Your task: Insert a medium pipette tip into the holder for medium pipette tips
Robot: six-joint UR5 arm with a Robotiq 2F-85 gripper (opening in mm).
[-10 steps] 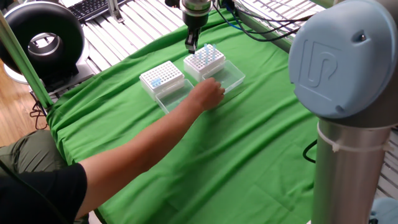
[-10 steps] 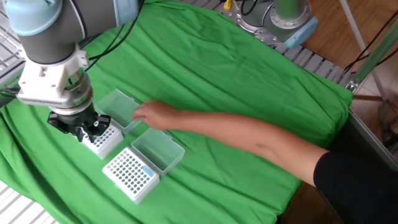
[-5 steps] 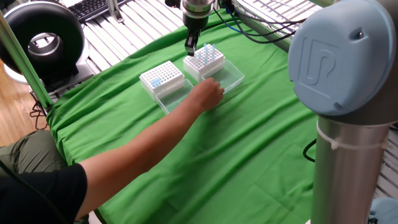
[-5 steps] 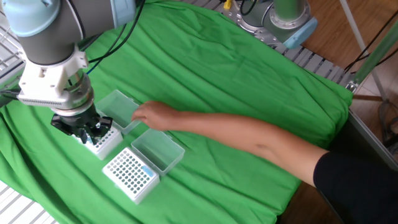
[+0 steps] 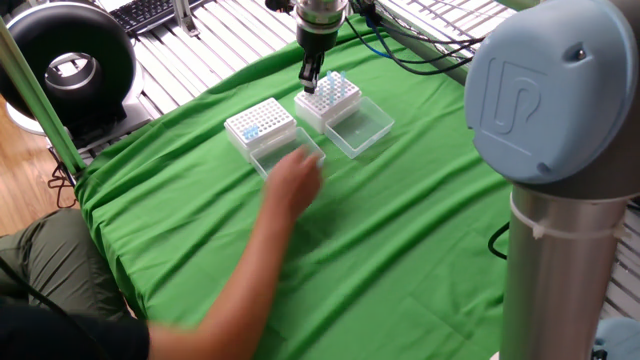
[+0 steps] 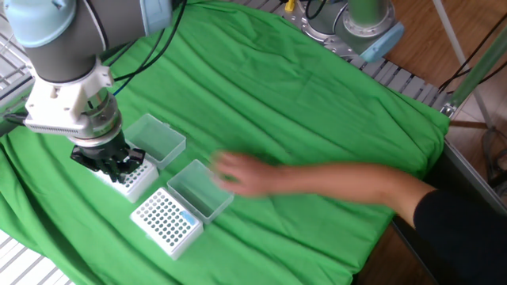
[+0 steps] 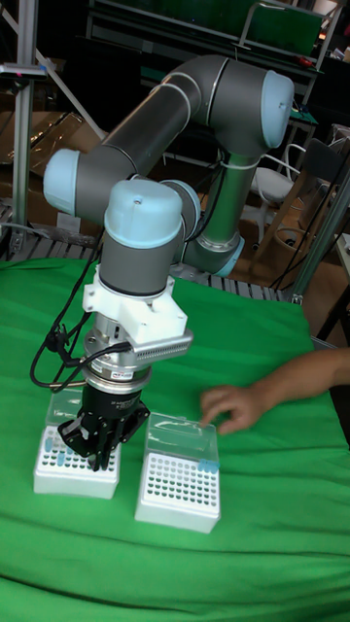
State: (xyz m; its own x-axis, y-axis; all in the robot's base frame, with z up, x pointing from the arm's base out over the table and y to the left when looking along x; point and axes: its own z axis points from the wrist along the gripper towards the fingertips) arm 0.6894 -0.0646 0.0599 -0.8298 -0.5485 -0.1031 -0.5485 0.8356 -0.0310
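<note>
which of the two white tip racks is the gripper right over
The rack directly under the gripper, farther from the person's hand. The other rack stands clear beside it, nothing above it.

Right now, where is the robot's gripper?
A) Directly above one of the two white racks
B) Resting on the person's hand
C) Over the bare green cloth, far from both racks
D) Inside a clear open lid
A: the gripper hangs right over the white rack farther from the person's hand.

Gripper [image 7: 94,449] sits low over left rack [image 7: 76,472]; hand [image 7: 231,406] hovers behind right rack [image 7: 180,488] on green cloth [image 7: 262,544].
</note>
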